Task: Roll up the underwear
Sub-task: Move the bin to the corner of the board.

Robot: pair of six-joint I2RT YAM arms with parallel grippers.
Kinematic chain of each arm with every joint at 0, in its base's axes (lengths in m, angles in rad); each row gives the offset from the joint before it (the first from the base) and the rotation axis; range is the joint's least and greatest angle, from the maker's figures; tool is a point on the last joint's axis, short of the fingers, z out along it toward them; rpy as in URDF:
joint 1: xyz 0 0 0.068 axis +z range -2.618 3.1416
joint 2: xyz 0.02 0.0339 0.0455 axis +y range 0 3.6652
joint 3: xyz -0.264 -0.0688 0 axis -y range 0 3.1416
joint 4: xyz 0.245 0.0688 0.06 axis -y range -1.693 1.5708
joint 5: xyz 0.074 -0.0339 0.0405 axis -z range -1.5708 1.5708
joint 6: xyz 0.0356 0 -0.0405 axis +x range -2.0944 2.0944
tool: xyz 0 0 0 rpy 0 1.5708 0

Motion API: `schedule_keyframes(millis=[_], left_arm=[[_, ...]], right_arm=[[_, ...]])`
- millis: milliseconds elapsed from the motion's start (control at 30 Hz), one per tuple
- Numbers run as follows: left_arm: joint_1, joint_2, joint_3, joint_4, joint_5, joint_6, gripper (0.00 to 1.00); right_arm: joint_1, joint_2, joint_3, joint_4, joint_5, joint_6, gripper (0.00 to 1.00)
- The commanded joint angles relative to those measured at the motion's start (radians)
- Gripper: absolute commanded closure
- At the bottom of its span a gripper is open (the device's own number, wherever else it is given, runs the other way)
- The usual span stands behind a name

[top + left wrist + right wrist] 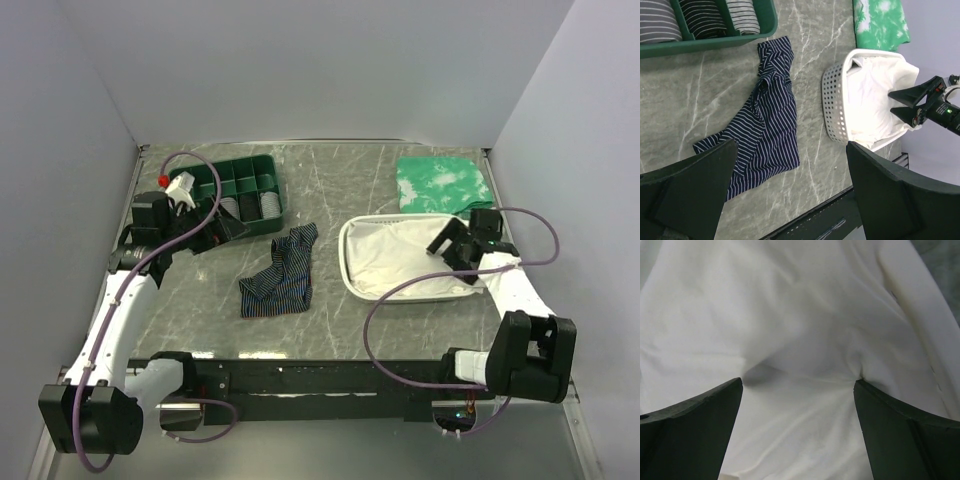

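The underwear (280, 275) lies crumpled, not yet rolled, on the grey surface (340, 190) near the middle of the overhead view. It sits at about 5 o'clock from the green tray (250, 165) and at 9 o'clock from the white basket (345, 262). Its long axis runs roughly from 1 o'clock to 7 o'clock, narrower and bunched at the far end, broader at the near end. The left pincer (228, 230) hangs by the tray's near edge, its jaws spread wide and holding nothing. From there the underwear lies at about 4 o'clock, near but clearly apart. In the left wrist view the cloth shows between the two dark fingers (695, 190), further out on the surface and untouched. The right pincer (445, 253) is equally wide and empty, poised over the white cloth (800, 315) in the basket. The underwear lies at its 9 o'clock, well apart, with the basket rim in between. The left arm looks the nearer one. A first grab would likely be at an end of the long axis, so the roll can run along its length.
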Motion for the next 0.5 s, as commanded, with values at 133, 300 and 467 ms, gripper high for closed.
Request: schedule_keyframes(millis=[133, 300, 467], left_arm=[[0.002, -0.002, -0.022, 0.074, 0.057, 0.016, 0.04], [0.002, -0.002, -0.022, 0.082, 0.052, 0.015, 0.04], [0.002, -0.027, -0.010, 0.053, 0.014, 0.018, 0.04]], right_arm=[[-0.112, -0.091, 0.049, -0.074, 0.070, -0.068, 0.00], [0.050, -0.261, 0.057, -0.002, -0.076, -0.059, 0.00], [0.311, -0.340, 0.065, 0.071, -0.131, 0.048, 0.00]])
